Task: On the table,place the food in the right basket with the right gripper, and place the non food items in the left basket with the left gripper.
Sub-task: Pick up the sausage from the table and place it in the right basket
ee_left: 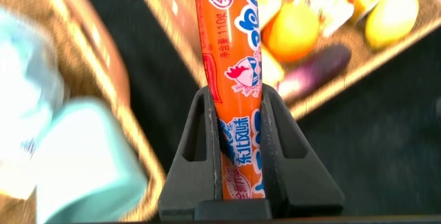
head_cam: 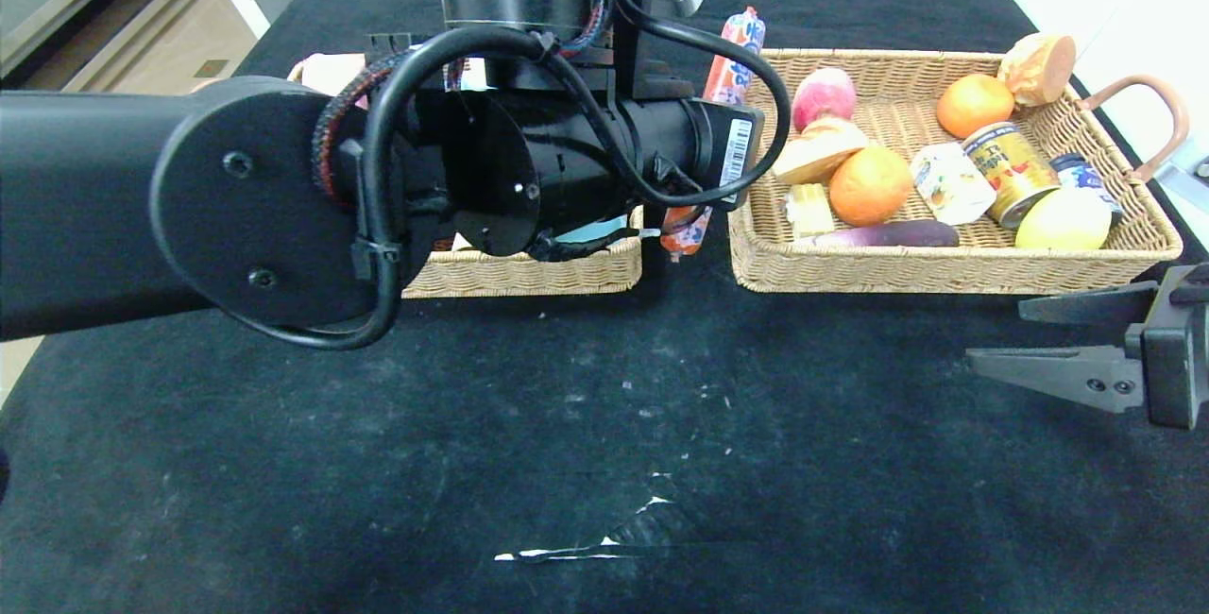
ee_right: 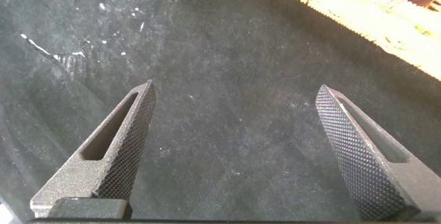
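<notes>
My left gripper (ee_left: 236,93) is shut on the long orange-red sausage stick (ee_left: 231,52) and holds it upright over the gap between the two baskets. In the head view the left arm hides the gripper; the stick's ends show above (head_cam: 738,52) and below (head_cam: 688,229) the wrist. My right gripper (head_cam: 996,335) is open and empty, low over the black table (head_cam: 567,453) in front of the right basket (head_cam: 945,274); it also shows in the right wrist view (ee_right: 236,89). A white pack with a yellow picture (head_cam: 949,181) lies in the right basket. The non-food items are partly hidden.
The left basket (head_cam: 529,272) is mostly behind my left arm; a teal cup (ee_left: 83,162) sits in it. The right basket holds oranges (head_cam: 869,184), an apple, bread, cans (head_cam: 1011,170), a lemon and an eggplant (head_cam: 893,234). A white scuff (head_cam: 586,548) marks the cloth.
</notes>
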Robot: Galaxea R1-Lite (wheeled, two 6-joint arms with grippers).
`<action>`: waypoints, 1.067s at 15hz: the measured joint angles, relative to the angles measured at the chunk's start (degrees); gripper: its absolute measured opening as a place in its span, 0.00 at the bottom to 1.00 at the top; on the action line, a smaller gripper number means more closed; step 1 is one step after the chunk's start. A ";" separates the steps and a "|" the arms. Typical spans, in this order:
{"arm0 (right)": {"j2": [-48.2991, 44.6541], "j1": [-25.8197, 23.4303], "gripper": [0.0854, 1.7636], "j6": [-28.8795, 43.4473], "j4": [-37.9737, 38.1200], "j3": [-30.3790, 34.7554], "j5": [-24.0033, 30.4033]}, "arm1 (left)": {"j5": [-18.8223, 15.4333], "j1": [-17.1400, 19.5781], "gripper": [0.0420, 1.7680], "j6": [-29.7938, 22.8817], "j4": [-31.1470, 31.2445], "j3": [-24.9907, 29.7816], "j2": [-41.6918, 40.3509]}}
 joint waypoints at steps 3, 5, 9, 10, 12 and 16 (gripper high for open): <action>0.68 -0.41 0.96 -0.05 0.02 -0.13 -0.05 | -2.68 1.00 0.21 0.51 -2.86 -3.33 3.39; 0.84 -0.49 0.96 -0.07 0.05 -0.17 0.02 | -3.89 1.16 0.21 1.57 -3.47 -6.39 5.34; 0.82 -0.94 0.96 -0.11 0.05 -0.35 0.06 | -4.72 0.72 0.21 2.80 -3.78 -11.82 8.79; 0.84 -1.02 0.96 -0.18 0.05 -0.35 0.09 | -4.83 0.57 0.21 2.80 -4.35 -12.15 9.26; 0.82 -1.02 0.96 -0.11 0.05 -0.35 0.11 | -4.61 0.11 0.21 2.73 -8.79 -12.35 10.61; 0.85 -1.01 0.96 -0.02 -0.06 -0.30 0.06 | -4.02 -0.77 0.21 3.52 -17.01 -11.79 14.19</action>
